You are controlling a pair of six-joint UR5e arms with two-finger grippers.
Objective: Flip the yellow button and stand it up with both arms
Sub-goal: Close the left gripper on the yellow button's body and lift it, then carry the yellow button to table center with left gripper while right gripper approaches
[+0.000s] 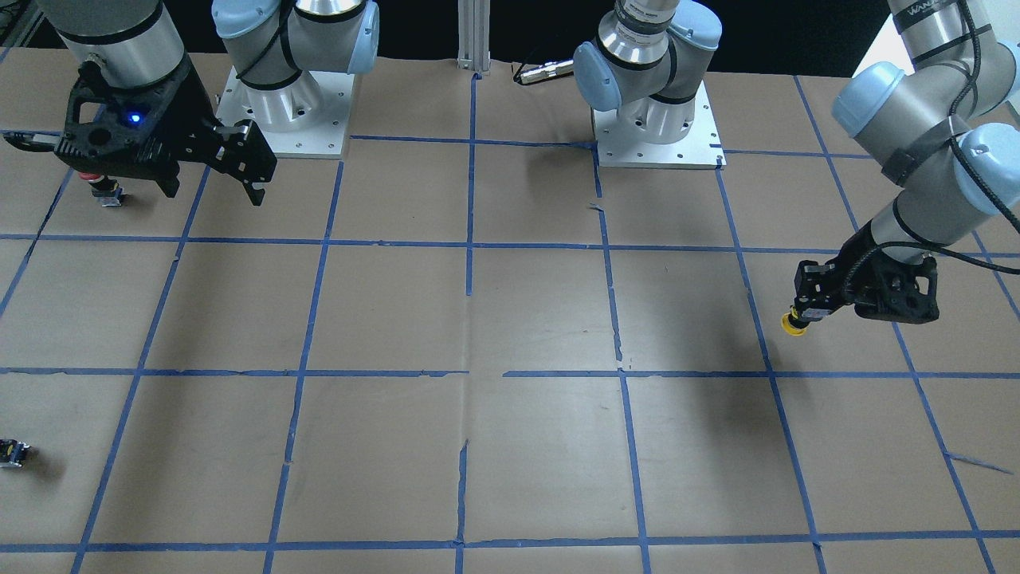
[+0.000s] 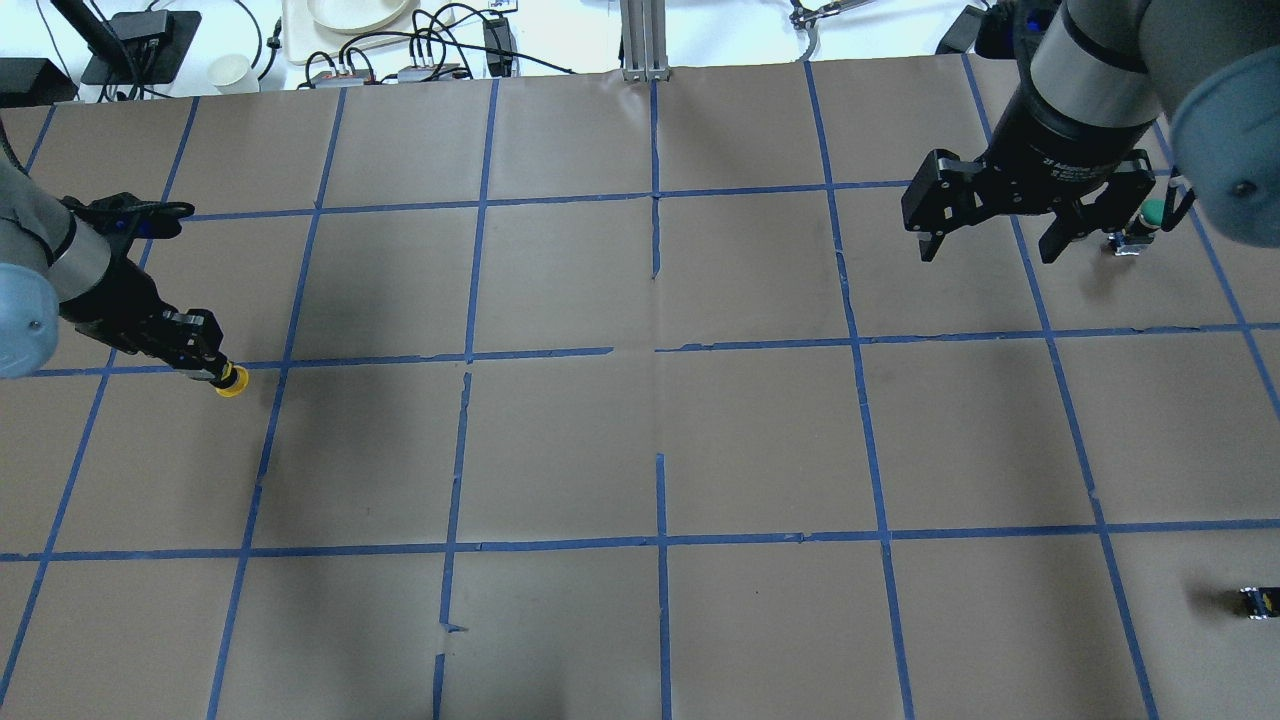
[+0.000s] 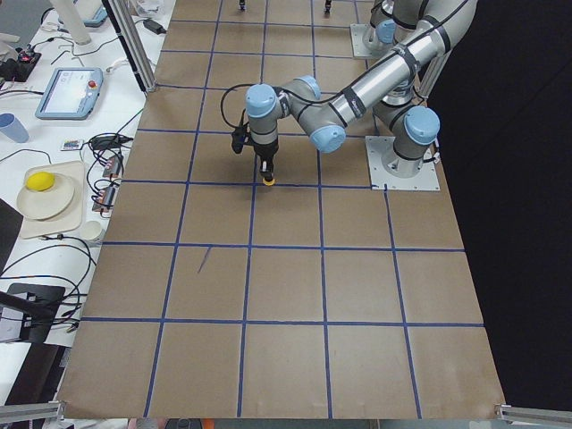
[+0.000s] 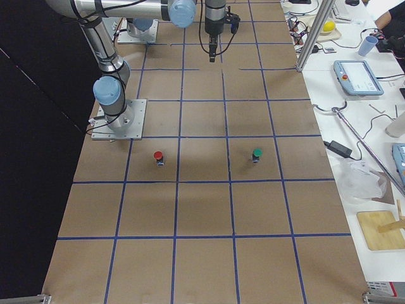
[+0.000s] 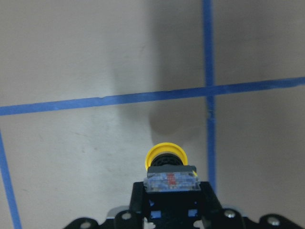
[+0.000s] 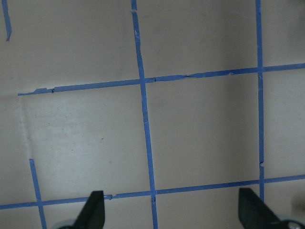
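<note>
My left gripper (image 1: 806,312) is shut on the yellow button (image 1: 794,325). It grips the black-and-grey body, and the yellow cap points down at the brown paper, well above it beside a blue tape line. The button also shows in the overhead view (image 2: 232,381), the left wrist view (image 5: 165,153) and the exterior left view (image 3: 268,179). The cap does not touch the paper. My right gripper (image 2: 988,250) is open and empty, high over the table's other end. It also shows in the front view (image 1: 213,194) and the right wrist view (image 6: 174,212).
A red-capped button (image 1: 102,188) stands partly hidden under my right gripper and shows freely in the exterior right view (image 4: 158,156). A green-capped button (image 4: 257,154) stands beside it. A small black-grey block (image 1: 12,452) is cut by the frame edge. The arm bases (image 1: 657,119) stand at the back.
</note>
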